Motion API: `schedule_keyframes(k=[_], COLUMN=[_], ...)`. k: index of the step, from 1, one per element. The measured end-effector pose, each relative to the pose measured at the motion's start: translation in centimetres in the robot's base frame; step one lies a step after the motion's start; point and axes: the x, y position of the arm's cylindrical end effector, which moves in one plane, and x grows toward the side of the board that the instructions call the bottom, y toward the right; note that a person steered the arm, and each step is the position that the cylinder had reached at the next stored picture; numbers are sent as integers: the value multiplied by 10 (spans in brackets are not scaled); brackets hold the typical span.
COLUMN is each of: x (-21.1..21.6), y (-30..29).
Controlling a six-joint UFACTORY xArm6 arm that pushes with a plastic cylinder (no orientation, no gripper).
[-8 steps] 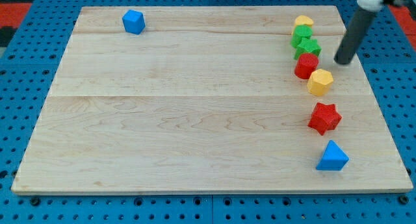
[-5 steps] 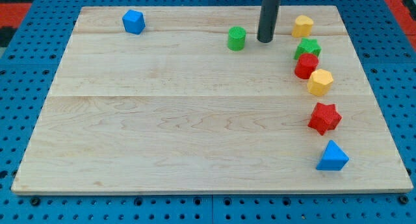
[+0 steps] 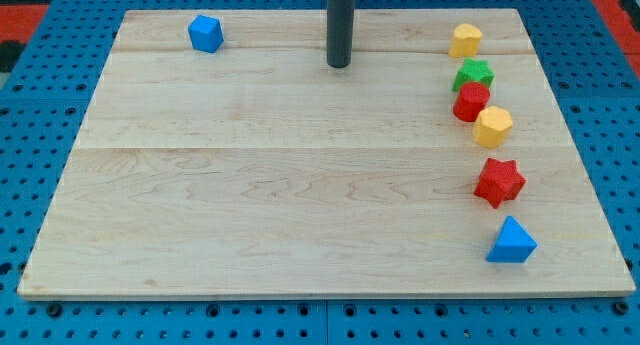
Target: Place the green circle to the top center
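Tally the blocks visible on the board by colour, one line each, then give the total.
Blue: 2, a cube and a triangle
Yellow: 2, at and
Red: 2, a round one and a star
Green: 1, a star
Total: 7. No green circle shows; my tip may hide it.

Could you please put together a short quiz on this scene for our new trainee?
1. True or false: my tip touches the blue block at the view's top left.
2. Where on the board does my tip stand? A: near the top centre. B: at the bottom left corner. C: at the right edge.
3. Can the green circle be seen anywhere in the view?

Key:
1. False. They are well apart.
2. A.
3. No. Only a green star shows, at the view's right.
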Motion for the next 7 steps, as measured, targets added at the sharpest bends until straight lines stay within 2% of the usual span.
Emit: schedule_keyframes(k=[2,3,5,7], x=[1,1,-1,-14], y=[3,42,49,120])
